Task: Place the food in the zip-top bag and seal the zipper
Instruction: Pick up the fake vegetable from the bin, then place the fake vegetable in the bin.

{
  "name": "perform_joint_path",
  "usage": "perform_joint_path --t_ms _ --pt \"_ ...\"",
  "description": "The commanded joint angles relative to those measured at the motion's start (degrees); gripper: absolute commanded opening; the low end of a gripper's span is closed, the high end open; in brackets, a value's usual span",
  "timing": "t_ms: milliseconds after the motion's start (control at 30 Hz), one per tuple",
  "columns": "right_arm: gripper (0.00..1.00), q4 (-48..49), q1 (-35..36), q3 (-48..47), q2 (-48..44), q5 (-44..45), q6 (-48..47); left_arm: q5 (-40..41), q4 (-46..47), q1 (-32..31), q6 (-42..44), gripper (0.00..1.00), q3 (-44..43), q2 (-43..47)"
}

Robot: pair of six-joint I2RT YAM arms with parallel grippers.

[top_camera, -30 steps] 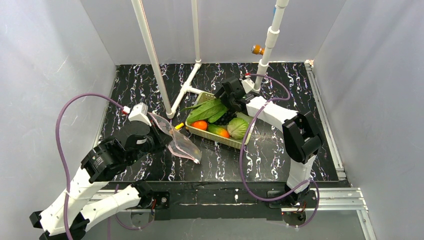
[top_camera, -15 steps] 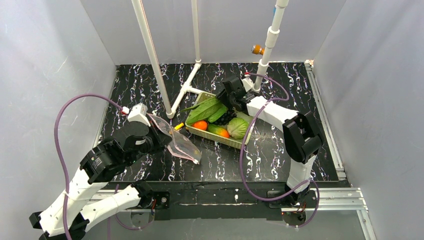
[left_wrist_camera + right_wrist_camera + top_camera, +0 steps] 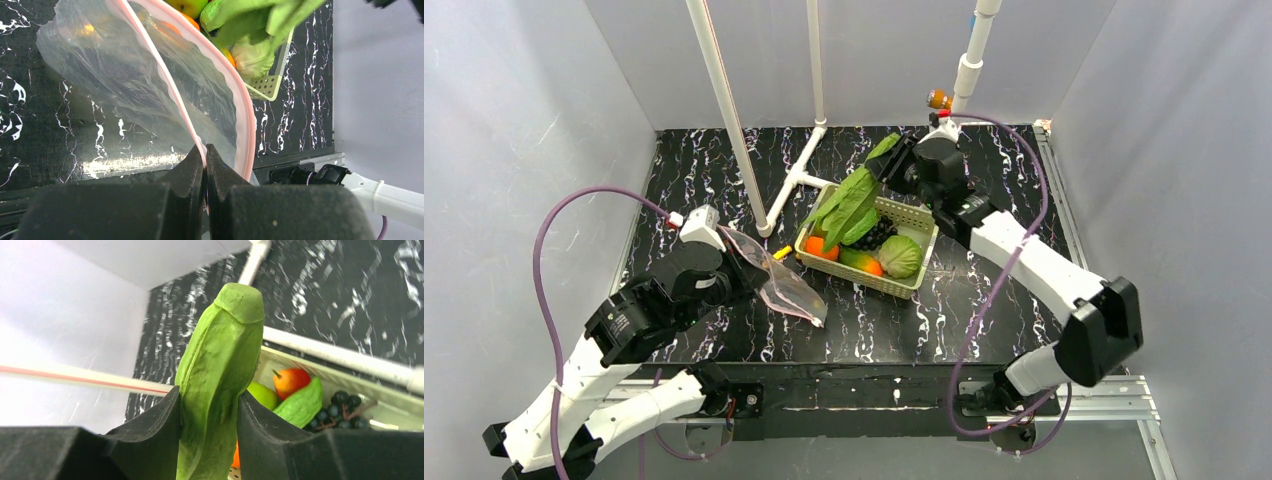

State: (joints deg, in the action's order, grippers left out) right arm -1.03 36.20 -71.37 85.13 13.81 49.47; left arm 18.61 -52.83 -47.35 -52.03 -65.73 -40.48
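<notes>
My right gripper (image 3: 894,160) is shut on the stalk end of the bunch of long green leaves (image 3: 849,205) and holds it lifted above the pale slotted basket (image 3: 916,218); the stalk (image 3: 220,375) fills the space between its jaws. The round pale-green cabbage (image 3: 900,256) lies in the basket's near corner. The eggplant is not in view. My left gripper (image 3: 205,156) is shut on the pinkish zipper strip (image 3: 160,75) of the clear zip-top bag (image 3: 779,280), which hangs with its mouth open towards the basket (image 3: 270,82).
The basket also holds an orange fruit (image 3: 821,248), dark grapes (image 3: 876,234), a green apple (image 3: 262,395) and a ridged green gourd (image 3: 301,405). White pipes (image 3: 724,110) stand behind it. Grey walls close three sides.
My right gripper has risen and swung back and to the right, lifting the green leaves up out of the basket. The left arm and the bag have stayed still.
</notes>
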Motion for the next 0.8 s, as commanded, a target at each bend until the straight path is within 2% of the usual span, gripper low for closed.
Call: perform_joint_path --t_ms 0,133,200,267,400,600,767 --pt "0.16 5.9 -0.1 0.5 -6.4 -10.6 -19.7 0.1 0.9 0.1 1.0 0.00 -1.3 -0.9" --pt "0.19 2.9 -0.1 0.8 -10.6 -23.9 -35.1 0.2 1.0 0.1 1.3 0.00 -1.2 -1.1" --pt "0.20 -5.0 -0.1 -1.8 -10.8 -25.9 -44.4 0.1 0.8 0.1 1.4 0.00 -1.3 -0.9" --pt "0.20 -16.1 0.0 -7.2 -8.9 -26.6 -53.0 0.0 0.8 0.2 1.3 0.00 -1.2 -0.6" --pt "0.22 -33.8 0.3 -17.0 -3.2 -20.7 -64.3 0.1 0.7 0.2 1.2 0.00 -0.8 -0.1" --pt "0.35 -41.3 4.5 -24.7 10.2 -15.4 -73.5 0.2 0.8 0.1 1.3 0.00 -1.3 -1.2" --pt "0.39 -46.9 6.2 -32.1 23.7 -15.7 -73.8 -0.3 0.9 0.2 1.4 0.00 -2.0 -2.3"
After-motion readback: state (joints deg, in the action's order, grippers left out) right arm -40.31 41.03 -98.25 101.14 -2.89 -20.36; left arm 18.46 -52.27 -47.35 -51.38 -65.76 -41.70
